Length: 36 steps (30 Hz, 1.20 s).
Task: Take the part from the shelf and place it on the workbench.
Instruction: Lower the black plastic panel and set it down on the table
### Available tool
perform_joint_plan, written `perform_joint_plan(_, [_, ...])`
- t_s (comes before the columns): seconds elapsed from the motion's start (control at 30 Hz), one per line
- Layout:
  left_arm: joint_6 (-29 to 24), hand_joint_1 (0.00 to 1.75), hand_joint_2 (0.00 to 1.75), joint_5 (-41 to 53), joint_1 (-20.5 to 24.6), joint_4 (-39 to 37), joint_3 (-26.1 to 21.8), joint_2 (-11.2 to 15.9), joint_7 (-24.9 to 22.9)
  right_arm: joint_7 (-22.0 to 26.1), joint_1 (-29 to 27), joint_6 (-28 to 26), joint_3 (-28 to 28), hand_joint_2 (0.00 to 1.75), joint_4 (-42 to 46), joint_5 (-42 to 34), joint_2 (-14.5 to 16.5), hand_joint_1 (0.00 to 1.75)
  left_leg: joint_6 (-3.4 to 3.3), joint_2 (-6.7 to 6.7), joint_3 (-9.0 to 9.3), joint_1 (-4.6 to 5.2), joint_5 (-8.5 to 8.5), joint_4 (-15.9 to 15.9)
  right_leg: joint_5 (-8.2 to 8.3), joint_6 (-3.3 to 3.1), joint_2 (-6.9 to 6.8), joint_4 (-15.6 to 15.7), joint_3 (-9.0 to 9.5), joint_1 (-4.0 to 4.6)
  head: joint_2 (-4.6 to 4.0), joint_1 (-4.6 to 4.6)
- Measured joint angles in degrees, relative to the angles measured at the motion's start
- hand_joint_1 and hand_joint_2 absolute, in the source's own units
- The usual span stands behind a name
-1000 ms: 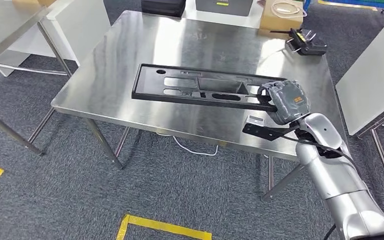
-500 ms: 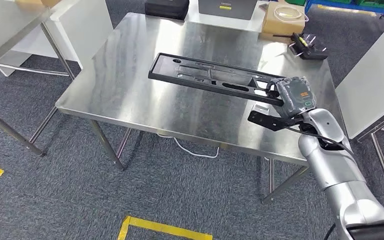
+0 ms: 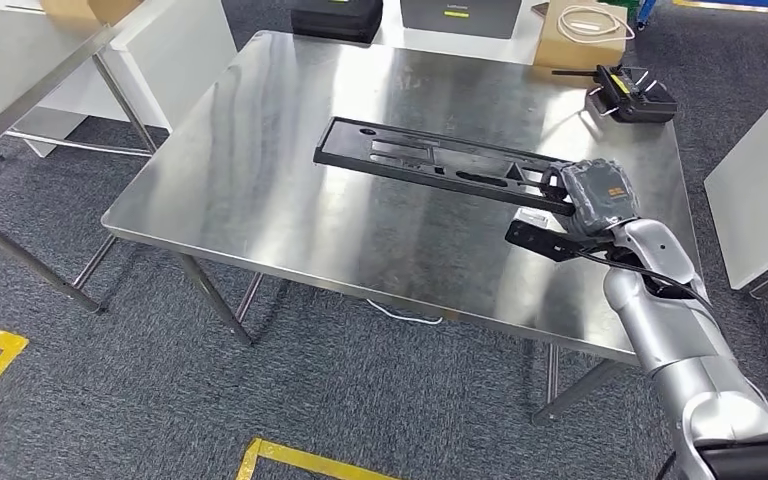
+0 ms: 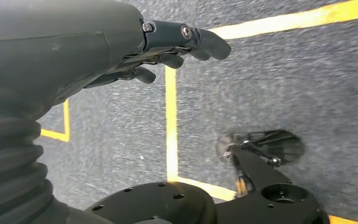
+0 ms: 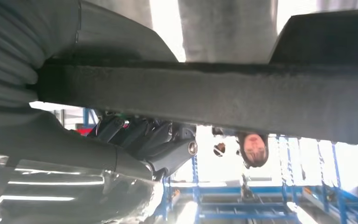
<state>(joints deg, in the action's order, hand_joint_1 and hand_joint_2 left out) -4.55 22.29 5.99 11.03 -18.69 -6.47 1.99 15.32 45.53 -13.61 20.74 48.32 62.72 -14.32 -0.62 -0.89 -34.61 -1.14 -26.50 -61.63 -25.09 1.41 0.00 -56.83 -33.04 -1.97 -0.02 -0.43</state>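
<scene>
While the robot stands at the near edge, here is how things lie:

Part: a long black frame [image 3: 440, 162] with several cut-out slots, stretched across the middle of the desk from its right side toward the centre. Whether it rests on the steel or sits just above it, I cannot tell.

Right hand: the right hand [image 3: 588, 196] holds the right end of the frame, fingers wrapped round its edge — in the right wrist view the frame's dark bar [image 5: 205, 95] runs across, with the fingers [image 5: 140, 135] curled against it.

Left hand: the left hand [image 4: 168, 42] hangs down over the grey carpet, holding nothing, fingers loosely bent and apart.

Desk: a shiny steel desk [image 3: 260, 170] on thin metal legs.

Far right corner: a small black device [image 3: 630, 95] with thin antenna-like rods sits on the desk, well apart from the frame.

Beyond the desk: a cardboard box [image 3: 580, 30] with a coil of pale cable on top, beside dark cases.

Floor: grey carpet [image 3: 110, 400] marked with yellow tape lines [image 3: 320, 457].
</scene>
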Motion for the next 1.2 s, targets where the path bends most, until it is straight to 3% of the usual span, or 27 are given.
perform_joint_plan(0.03, [-0.03, 0.0, 1.75, -0.01, 0.03, 0.01, -0.11, 0.01, -0.01, 0.13, 0.16, -0.02, -0.03, 1.75, -0.15, 0.0, 0.16, 1.75, 0.26, 0.45, -2.27, -0.01, -0.6, -3.64, -0.45, -0.49, 0.01, 0.03, 0.51, 0.17, 0.0, -0.05])
perform_joint_plan(0.1, [-0.08, 0.0, 1.75, -0.01, 0.02, 0.01, -0.28, 0.02, -0.02, 0.19, 0.31, -0.03, -0.04, 1.75, -0.5, 0.01, 0.48, 1.75, 0.54, 0.74, -7.63, 0.01, -3.39, -10.65, -1.5, -1.18, 0.02, 0.03, 1.62, 0.6, 0.0, -0.19])
perform_joint_plan(0.13, [-0.09, 0.0, 1.75, -0.02, -0.02, 0.0, -0.31, 0.02, -0.04, 0.2, 0.28, -0.03, -0.04, 1.75, -0.7, 0.02, 0.64, 1.75, 0.46, 0.74, -9.61, 0.06, -4.68, -12.29, -2.12, -1.34, 0.05, 0.04, 2.31, 0.86, 0.0, -0.21])
perform_joint_plan(0.17, [-0.11, 0.0, 1.75, -0.02, -0.06, -0.01, -0.32, 0.02, -0.05, 0.2, 0.23, -0.03, -0.04, 1.75, -0.91, 0.09, 0.76, 1.75, 0.15, 0.74, -10.6, 0.18, -5.09, -11.96, -2.79, -1.44, 0.08, 0.05, 3.12, 1.16, 0.0, -0.23])
perform_joint_plan(0.2, [-0.13, 0.0, 1.75, -0.02, -0.1, -0.01, -0.33, 0.02, -0.07, 0.21, 0.2, -0.03, -0.03, 1.75, -1.08, 0.18, 0.89, 1.75, -0.41, 0.74, -10.63, 0.41, -4.26, -9.75, -3.49, -1.5, 0.09, 0.08, 4.03, 1.5, 0.0, -0.24])
perform_joint_plan(0.23, [-0.17, 0.0, 1.75, -0.01, -0.11, -0.01, -0.34, 0.03, -0.05, 0.22, 0.19, -0.02, -0.02, 1.75, -1.2, 0.27, 0.98, 1.75, -1.31, 0.73, -9.89, 0.79, -2.08, -6.18, -4.22, -1.55, 0.06, 0.13, 4.97, 1.81, 0.0, -0.25])
perform_joint_plan(0.3, [-0.32, 0.0, 1.75, 0.0, -0.19, 0.0, -0.44, 0.33, 0.17, 0.28, 0.22, 0.21, 0.02, 1.75, -1.55, 0.41, 1.27, 1.75, -3.68, 0.22, -7.93, 1.93, 4.8, 1.05, -5.65, -1.54, 0.14, 0.4, 6.39, 2.18, 0.0, -0.02])
perform_joint_plan(0.33, [-0.44, 0.0, 1.75, 0.0, -0.22, -0.01, -0.51, 0.44, 0.5, 0.34, 0.24, 0.47, 0.04, 1.75, -1.75, 0.53, 1.46, 1.75, -4.46, 0.0, -7.12, 2.4, 7.09, 3.19, -6.24, -1.39, 0.22, 0.82, 6.89, 2.25, 0.0, 0.1])
perform_joint_plan(0.37, [-0.58, 0.0, 1.75, -0.03, -0.25, -0.01, -0.6, 0.53, 1.0, 0.5, 0.25, 0.76, 0.1, 1.75, -1.96, 0.72, 1.62, 1.75, -4.92, -0.25, -6.49, 2.73, 8.26, 4.38, -6.46, -1.14, 0.31, 0.93, 7.49, 2.33, 0.01, 0.2])
perform_joint_plan(0.43, [-0.83, 0.0, 1.75, -0.2, -0.15, 0.01, -0.87, 0.31, 2.59, 0.92, 0.28, 1.26, 0.31, 1.75, -2.24, 1.37, 1.82, 1.75, -5.04, -0.12, -4.86, 2.73, 7.7, 5.34, -6.09, -0.2, 0.41, 0.46, 8.26, 2.61, 0.01, 0.14])
perform_joint_plan(0.5, [-1.86, 0.0, 1.75, -0.5, 0.04, 0.03, -1.29, 0.14, 6.02, 1.3, 0.34, 1.46, 0.67, 1.75, -2.61, 1.87, 1.94, 1.75, -5.25, -0.09, -3.09, 2.36, 7.42, 6.21, -5.48, 0.5, 0.43, -4.03, 6.28, 2.66, 0.0, 0.05])
perform_joint_plan(0.57, [-3.96, 0.0, 1.75, -0.64, 0.26, 0.08, -1.69, 0.01, 10.62, 1.47, 0.34, 1.49, 1.04, 1.75, -3.12, 2.02, 1.98, 1.75, -4.83, -0.34, -2.07, 2.03, 6.61, 6.55, -7.03, 0.34, 0.36, -11.0, 1.5, 2.5, 0.0, 0.07])
perform_joint_plan(0.6, [-4.99, 0.0, 1.75, -0.63, 0.33, 0.09, -1.85, -0.06, 12.47, 1.52, 0.24, 1.49, 1.19, 1.75, -3.39, 2.03, 1.99, 1.75, -4.47, -0.52, -1.74, 1.94, 6.11, 6.54, -8.8, 0.07, 0.33, -13.58, -0.96, 2.39, 0.0, 0.08])
perform_joint_plan(0.67, [-6.74, 0.0, 1.75, -0.54, 0.31, 0.13, -2.04, -0.26, 15.68, 1.53, -0.12, 1.48, 1.48, 1.75, -3.86, 2.09, 1.96, 1.75, -3.92, -0.89, -0.87, 1.88, 5.1, 6.52, -11.48, -0.06, 0.29, -14.22, -4.01, 2.1, 0.0, 0.09])
perform_joint_plan(0.7, [-7.87, 0.0, 1.75, -0.49, 0.21, 0.13, -2.1, -0.39, 17.88, 1.57, -0.33, 1.46, 1.68, 1.31, -4.06, 2.1, 1.91, 1.31, -3.71, -1.04, -0.31, 1.84, 4.59, 6.52, -10.87, 0.45, 0.28, -12.0, -4.38, 1.89, 0.0, 0.09])
perform_joint_plan(0.73, [-9.33, 0.0, 1.75, -0.52, 0.11, 0.14, -2.17, -0.58, 20.32, 1.69, -0.5, 1.43, 1.9, 0.87, -4.24, 2.03, 1.81, 0.87, -3.5, -1.16, 0.28, 1.78, 4.1, 6.51, -8.57, 1.4, 0.27, -8.33, -4.02, 1.67, 0.01, 0.11])
perform_joint_plan(0.77, [-10.56, 0.0, 1.75, -0.65, 0.04, 0.14, -2.33, -0.8, 22.44, 1.86, -0.66, 1.38, 2.1, 0.44, -4.46, 1.9, 1.74, 0.44, -3.23, -1.27, 0.8, 1.75, 3.63, 6.5, -5.03, 2.27, 0.17, -4.63, -3.37, 1.42, 0.0, 0.1])
perform_joint_plan(0.8, [-11.28, 0.0, 1.75, -0.95, 0.07, 0.14, -2.58, -0.99, 23.74, 2.08, -0.68, 1.28, 2.32, 0.0, -4.78, 1.72, 1.71, 0.0, -2.93, -1.37, 1.16, 1.77, 3.21, 6.42, -2.04, 2.64, 0.07, -1.53, -2.8, 1.38, 0.0, 0.1])
perform_joint_plan(0.83, [-11.55, 0.0, 1.75, -1.35, 0.19, 0.14, -2.9, -1.14, 24.32, 2.28, -0.65, 1.18, 2.53, 0.0, -5.14, 1.53, 1.74, 0.0, -2.64, -1.42, 1.23, 1.82, 2.87, 6.3, 0.23, 2.33, 0.03, 0.27, -2.26, 1.39, 0.01, 0.08])
perform_joint_plan(0.87, [-11.3, 0.0, 1.31, -1.74, 0.28, 0.15, -3.26, -1.23, 24.44, 2.42, -0.58, 1.09, 2.73, 0.0, -5.5, 1.38, 1.81, 0.0, -2.4, -1.42, 1.19, 1.87, 2.59, 6.1, 1.39, 1.59, 0.01, 0.71, -2.05, 1.51, 0.01, 0.03])
perform_joint_plan(0.9, [-11.01, 0.0, 0.87, -2.13, 0.37, 0.15, -3.57, -1.31, 24.45, 2.5, -0.46, 1.0, 2.92, 0.0, -5.81, 1.26, 1.87, 0.0, -2.21, -1.4, 1.11, 1.9, 2.39, 5.9, 1.4, 0.75, 0.09, 0.77, -1.89, 1.69, 0.01, -0.01])
perform_joint_plan(0.97, [-10.93, 0.0, 0.0, -2.5, 0.45, 0.17, -4.14, -1.43, 24.37, 2.6, -0.24, 0.9, 3.27, 0.0, -6.12, 1.12, 2.03, 0.0, -1.76, -1.03, 0.83, 1.85, 1.71, 4.97, 1.56, -0.06, 0.21, 0.63, -1.38, 1.38, 0.01, -0.08])
perform_joint_plan(1.03, [-10.38, 0.0, 0.0, -2.41, 0.68, 0.18, -4.45, -1.52, 23.17, 2.67, 0.26, 0.84, 3.55, 0.0, -6.39, 0.91, 2.14, 0.0, -0.95, -0.12, -1.16, 1.61, -0.42, 0.69, 1.25, -0.59, 0.24, 0.67, -0.76, 1.12, 0.0, -0.33])
perform_joint_plan(1.13, [-7.84, 0.0, 0.0, -1.61, 0.87, 0.18, -4.5, -1.63, 19.76, 2.62, 0.75, 0.83, 3.76, 0.0, -6.85, 0.33, 2.11, 0.0, -0.18, 0.78, -7.49, 1.1, -4.66, -10.33, 0.79, -1.27, 0.22, 0.67, -0.23, 1.62, 0.01, -0.62])
perform_joint_plan(1.17, [-6.84, 0.0, 0.0, -1.34, 0.85, 0.18, -4.5, -1.63, 18.87, 2.57, 0.75, 0.84, 3.83, 0.0, -6.98, 0.07, 2.03, 0.0, -0.3, 0.8, -8.7, 1.07, -4.64, -11.68, 0.68, -1.41, 0.23, 0.67, -0.07, 1.89, 0.01, -0.63])
perform_joint_plan(1.2, [-5.94, 0.0, 0.0, -1.05, 0.85, 0.18, -4.5, -1.64, 18.14, 2.53, 0.73, 0.85, 3.9, 0.0, -7.06, -0.21, 1.92, 0.0, -0.69, 0.79, -8.68, 1.13, -3.45, -10.63, 0.6, -1.52, 0.24, 0.67, 0.1, 2.2, 0.01, -0.63])
